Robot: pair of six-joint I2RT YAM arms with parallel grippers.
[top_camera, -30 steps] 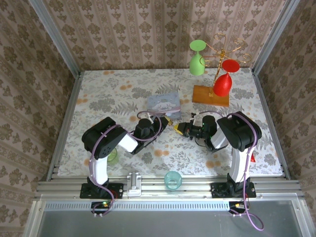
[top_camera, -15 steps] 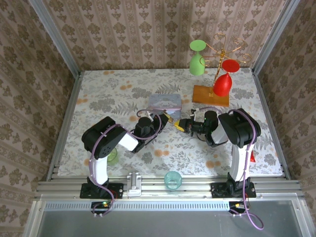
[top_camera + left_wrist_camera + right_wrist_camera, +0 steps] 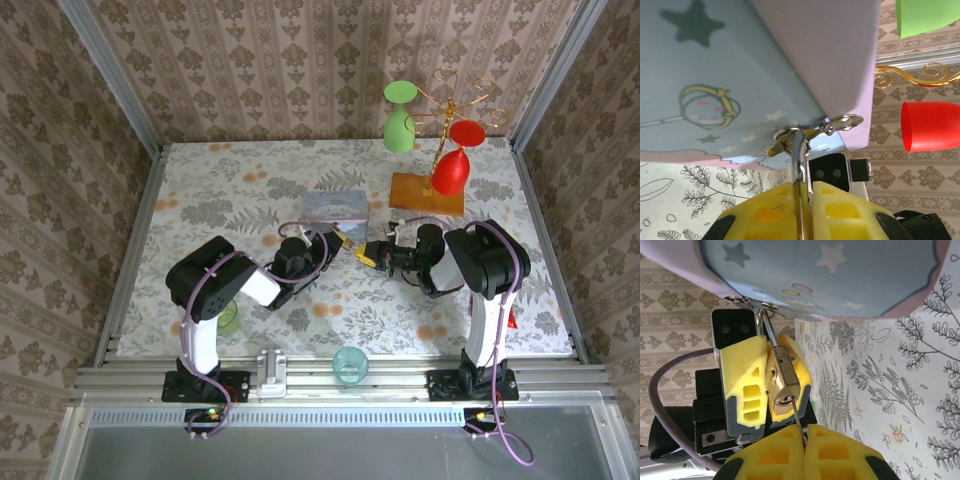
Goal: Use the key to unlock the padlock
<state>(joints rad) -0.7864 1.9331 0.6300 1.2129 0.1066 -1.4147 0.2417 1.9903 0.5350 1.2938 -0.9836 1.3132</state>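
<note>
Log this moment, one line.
left fingers: shut on padlock | right fingers: shut on key | key tip in keyhole | shackle in hasp

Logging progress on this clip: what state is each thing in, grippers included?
padlock: clamped in the left gripper, shackle through the latch of the box.
key: tip in the keyhole, pinched by the right gripper.
box: lid down.
left gripper: shut on the padlock.
right gripper: shut on the key.

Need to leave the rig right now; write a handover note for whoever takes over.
Left tool: shut on the padlock, which hangs from the hasp of the blue tin box.
Right tool: shut on the key, its tip in the keyhole, it seems.
Done: both things grasped, key brought to lock.
To do: turn the key, pull the shackle open.
</note>
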